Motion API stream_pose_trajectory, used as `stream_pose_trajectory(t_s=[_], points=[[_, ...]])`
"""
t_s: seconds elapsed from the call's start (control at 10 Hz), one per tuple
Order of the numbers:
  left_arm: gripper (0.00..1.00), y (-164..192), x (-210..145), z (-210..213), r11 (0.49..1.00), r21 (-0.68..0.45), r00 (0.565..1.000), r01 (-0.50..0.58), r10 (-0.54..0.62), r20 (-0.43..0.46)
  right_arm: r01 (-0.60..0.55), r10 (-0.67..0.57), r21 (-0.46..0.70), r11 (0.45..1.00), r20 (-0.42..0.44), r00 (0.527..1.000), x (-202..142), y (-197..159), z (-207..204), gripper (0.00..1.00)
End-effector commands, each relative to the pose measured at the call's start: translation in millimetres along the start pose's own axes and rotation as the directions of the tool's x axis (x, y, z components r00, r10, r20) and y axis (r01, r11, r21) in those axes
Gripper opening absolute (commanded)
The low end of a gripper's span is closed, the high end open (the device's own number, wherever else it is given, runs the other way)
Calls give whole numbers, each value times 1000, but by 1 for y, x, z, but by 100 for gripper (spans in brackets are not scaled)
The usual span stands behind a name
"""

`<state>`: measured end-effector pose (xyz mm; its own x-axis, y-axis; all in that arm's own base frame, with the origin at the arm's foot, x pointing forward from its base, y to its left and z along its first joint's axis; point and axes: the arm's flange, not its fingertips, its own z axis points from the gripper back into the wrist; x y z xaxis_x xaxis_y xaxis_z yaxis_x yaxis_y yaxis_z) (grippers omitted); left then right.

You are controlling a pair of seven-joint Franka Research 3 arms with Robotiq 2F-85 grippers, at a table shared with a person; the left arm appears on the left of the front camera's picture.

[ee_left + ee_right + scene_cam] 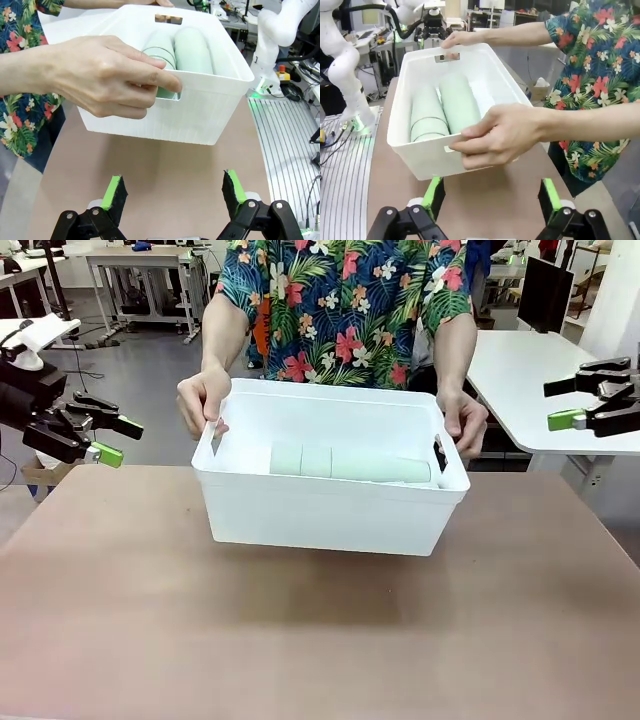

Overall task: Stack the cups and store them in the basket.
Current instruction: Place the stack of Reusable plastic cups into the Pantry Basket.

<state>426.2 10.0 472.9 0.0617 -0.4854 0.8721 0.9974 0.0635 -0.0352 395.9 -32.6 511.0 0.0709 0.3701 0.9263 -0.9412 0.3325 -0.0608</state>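
Two hands hold the basket above the surface

A person grips the white basket point(330, 505) by its end slots, one hand point(203, 400) at each short side, the other hand point(463, 420) opposite. It hangs well above the brown surface point(300, 640). Stacked cups point(350, 463) lie on their sides inside. Left end effector point(112, 440) and right end effector point(565, 405) hang wide, well apart from the basket, holding nothing.

Basket point(320, 510): white rectangular plastic bin, solid walls, rolled rim, handle slots in short ends; held above the brown table, slightly tilted. Cups point(442, 107): pale mint-green tumblers, nested in two stacks, lying side by side inside the basket.
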Motion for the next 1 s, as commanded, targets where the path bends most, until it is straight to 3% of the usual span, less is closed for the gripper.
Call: stream_pose_trajectory(t_s=[0.0, 0.9], points=[[100, 0, 2, 0, 1000, 6, 1000, -8, 8, 1, 31, -31, -46, 998, -11, 999, 6, -3, -2, 100], [100, 0, 2, 0, 1000, 6, 1000, -8, 8, 1, 31, -31, -46, 998, -11, 999, 6, -3, -2, 100]])
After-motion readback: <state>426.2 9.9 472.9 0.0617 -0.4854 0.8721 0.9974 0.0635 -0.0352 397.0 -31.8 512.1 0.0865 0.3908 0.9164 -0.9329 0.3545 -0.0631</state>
